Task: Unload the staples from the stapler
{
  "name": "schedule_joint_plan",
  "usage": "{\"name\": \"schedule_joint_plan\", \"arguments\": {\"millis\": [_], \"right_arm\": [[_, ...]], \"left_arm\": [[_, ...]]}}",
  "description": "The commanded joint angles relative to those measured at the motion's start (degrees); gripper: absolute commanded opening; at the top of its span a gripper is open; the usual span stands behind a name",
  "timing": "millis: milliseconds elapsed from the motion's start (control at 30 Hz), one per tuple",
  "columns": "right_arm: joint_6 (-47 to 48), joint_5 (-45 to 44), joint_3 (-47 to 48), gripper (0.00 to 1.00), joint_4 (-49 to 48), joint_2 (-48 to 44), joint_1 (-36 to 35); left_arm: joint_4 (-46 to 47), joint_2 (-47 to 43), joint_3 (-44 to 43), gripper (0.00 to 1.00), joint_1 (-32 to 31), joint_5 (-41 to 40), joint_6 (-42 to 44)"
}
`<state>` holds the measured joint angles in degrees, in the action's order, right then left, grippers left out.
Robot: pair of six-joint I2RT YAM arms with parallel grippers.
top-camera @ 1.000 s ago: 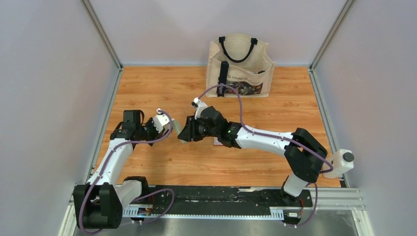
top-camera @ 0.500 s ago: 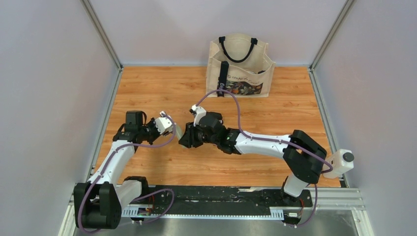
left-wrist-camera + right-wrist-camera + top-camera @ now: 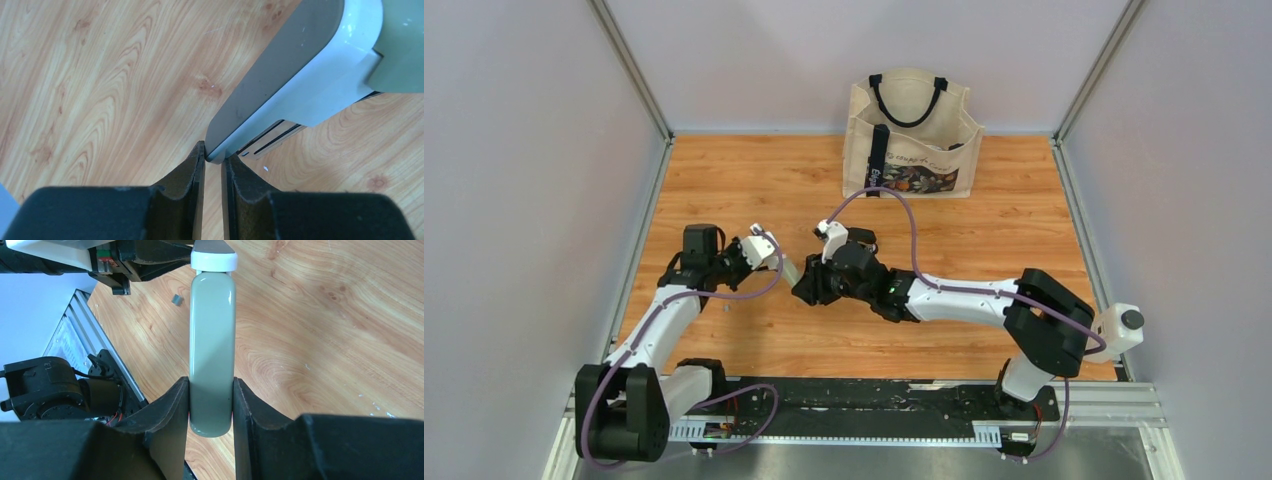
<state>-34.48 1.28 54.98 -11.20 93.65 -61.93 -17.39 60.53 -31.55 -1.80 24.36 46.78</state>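
Wooden worktop, grey walls around; printed tote bag stands at the far side, well beyond both sets of fingers. Right gripper clamps the sage-green stapler across its body, fingers pressed on both flanks, white-capped end pointing away from them. Left gripper pinches the tip of the stapler's grey arm; metal rail shows just past the fingers, under that arm. Stapler spans the gap between the grippers. Short grey strip, staples by the look, lies on the wood beyond the right fingers, left of the stapler.
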Motion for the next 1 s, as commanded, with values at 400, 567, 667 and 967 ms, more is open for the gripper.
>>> {"name": "schedule_joint_plan", "arguments": {"millis": [400, 567, 667, 967], "right_arm": [[6.7, -7.17, 15.23, 0.0, 14.53, 3.03, 0.58], [7.15, -7.52, 19.28, 0.0, 16.82, 7.24, 1.2], [7.23, -7.17, 20.69, 0.0, 17.79, 9.88, 1.37], [9.25, -4.79, 32.9, 0.0, 24.99, 22.18, 0.76]], "left_arm": [[-28.47, -9.99, -9.75, 0.54, -0.39, 16.94, 2.78], [-28.68, -9.82, -12.3, 0.58, -0.31, 15.21, -0.54], [-18.98, -10.6, -13.63, 0.58, 2.84, 9.51, -10.36], [-17.76, -5.95, -23.38, 0.59, 20.17, 15.1, -28.06]]}}
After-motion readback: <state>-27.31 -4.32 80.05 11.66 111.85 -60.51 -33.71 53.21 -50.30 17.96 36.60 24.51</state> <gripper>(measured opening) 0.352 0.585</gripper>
